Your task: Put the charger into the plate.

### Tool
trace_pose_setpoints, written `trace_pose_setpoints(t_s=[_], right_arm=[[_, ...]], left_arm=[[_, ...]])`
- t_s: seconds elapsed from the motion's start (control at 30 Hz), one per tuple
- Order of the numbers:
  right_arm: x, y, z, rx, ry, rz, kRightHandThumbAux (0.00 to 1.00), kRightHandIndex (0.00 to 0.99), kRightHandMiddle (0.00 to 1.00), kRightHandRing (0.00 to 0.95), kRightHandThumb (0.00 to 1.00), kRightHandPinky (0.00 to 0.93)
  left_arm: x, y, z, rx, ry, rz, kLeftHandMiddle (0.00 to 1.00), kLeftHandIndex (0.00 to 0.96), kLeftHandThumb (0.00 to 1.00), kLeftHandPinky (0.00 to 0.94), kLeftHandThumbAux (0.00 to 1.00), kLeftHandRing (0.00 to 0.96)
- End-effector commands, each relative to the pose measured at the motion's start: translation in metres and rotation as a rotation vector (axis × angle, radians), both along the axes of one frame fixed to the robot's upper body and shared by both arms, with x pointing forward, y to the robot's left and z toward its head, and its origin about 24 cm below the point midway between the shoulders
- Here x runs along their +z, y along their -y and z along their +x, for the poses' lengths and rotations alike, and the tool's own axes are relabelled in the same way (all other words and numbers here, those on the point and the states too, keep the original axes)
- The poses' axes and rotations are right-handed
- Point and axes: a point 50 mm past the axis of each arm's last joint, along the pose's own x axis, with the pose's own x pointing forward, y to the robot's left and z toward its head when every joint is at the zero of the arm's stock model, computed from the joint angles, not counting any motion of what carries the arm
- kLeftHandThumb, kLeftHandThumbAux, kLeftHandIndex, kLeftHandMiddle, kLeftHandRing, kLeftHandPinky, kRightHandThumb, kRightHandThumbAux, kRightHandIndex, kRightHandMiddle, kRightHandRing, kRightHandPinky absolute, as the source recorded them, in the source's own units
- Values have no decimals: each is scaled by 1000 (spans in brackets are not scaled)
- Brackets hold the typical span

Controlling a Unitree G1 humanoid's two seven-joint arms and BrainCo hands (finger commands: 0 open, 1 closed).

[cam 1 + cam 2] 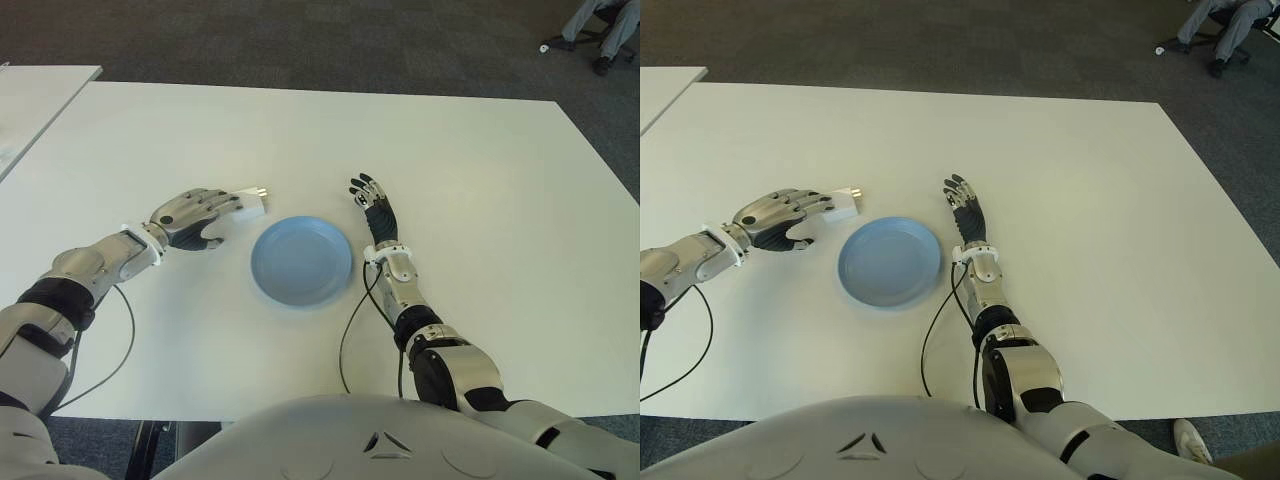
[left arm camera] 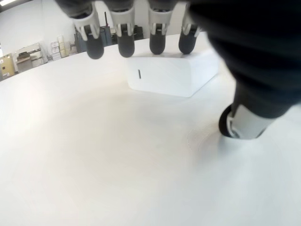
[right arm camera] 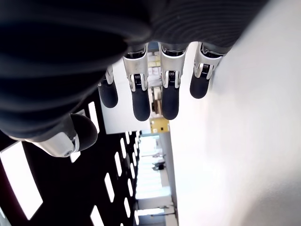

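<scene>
Careful: charger not yet gripped

Your left hand (image 1: 190, 217) arches over the charger (image 2: 171, 74), fingers (image 2: 126, 46) wide above it, thumb clear. Close unevenly and it skids past the plate (image 1: 301, 262). Right hand (image 1: 377, 212) shows open beside the plate.

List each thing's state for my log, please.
Charger: lying on the table, beside the plate, not lifted.
Plate: empty, upright.
Left hand: fingers over the charger, not closed on it.
Right hand: open, right of the plate.
</scene>
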Motion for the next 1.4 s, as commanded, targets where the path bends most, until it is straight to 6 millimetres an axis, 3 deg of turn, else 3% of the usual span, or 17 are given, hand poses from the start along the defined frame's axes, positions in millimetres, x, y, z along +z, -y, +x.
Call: trace_pose_setpoints(t_s=[0.03,0.2,0.7,1.4], right_arm=[[-15,1,-8,-6,-85,-1,459,116,206,170,0,92],[-15,1,-8,-10,-86,-2,454,113,207,172,0,91],[-15,3,-7,-10,-92,-2,441,107,226,190,0,90],[-15,6,-6,-5,-92,-3,442,100,248,210,0,91]], left_arm=[[-1,-12,-15,-23,-26,48,43,0,0,34,603,26],[8,-20,-23,-25,-4,40,48,0,0,37,602,34],[12,-31,-36,-7,42,17,60,0,0,25,579,44],[22,-30,-47,26,84,-41,41,0,0,16,546,27]])
